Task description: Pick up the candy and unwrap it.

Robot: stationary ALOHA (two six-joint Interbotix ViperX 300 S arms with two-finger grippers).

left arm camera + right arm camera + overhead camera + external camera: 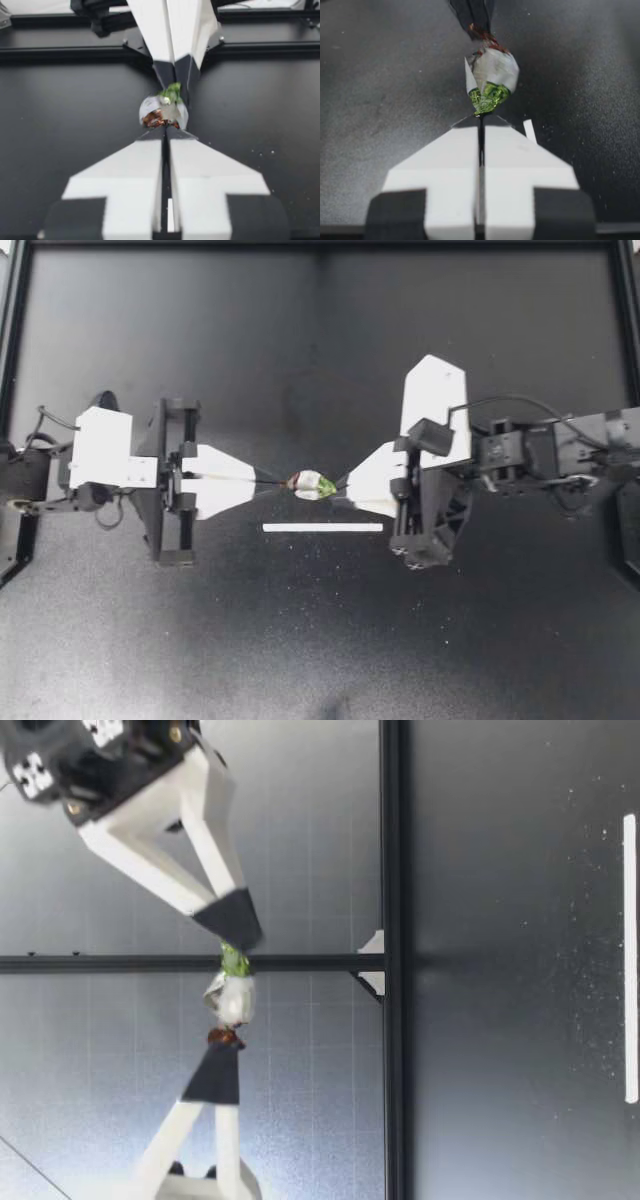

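Held in air: small foil-wrapped candy (pixel 312 484), strung between left hand (pixel 270 481) and right hand (pixel 341 485) over middle of dark speckled tabletop (pixel 320 640); low view shows it well clear of surface. Wrapper body silvery white, crumpled, plump. Green twisted end clenched in right hand; reddish-brown twisted end clenched in left hand. Both hands pinched tight. Thin white strip (pixel 322 527) lies flat on tabletop near spot under candy.

No text, label, brand, number or sign can be read in any view; the white dotted patches (pixel 33 775) on one arm's black housing (pixel 120 760) carry no legible characters.
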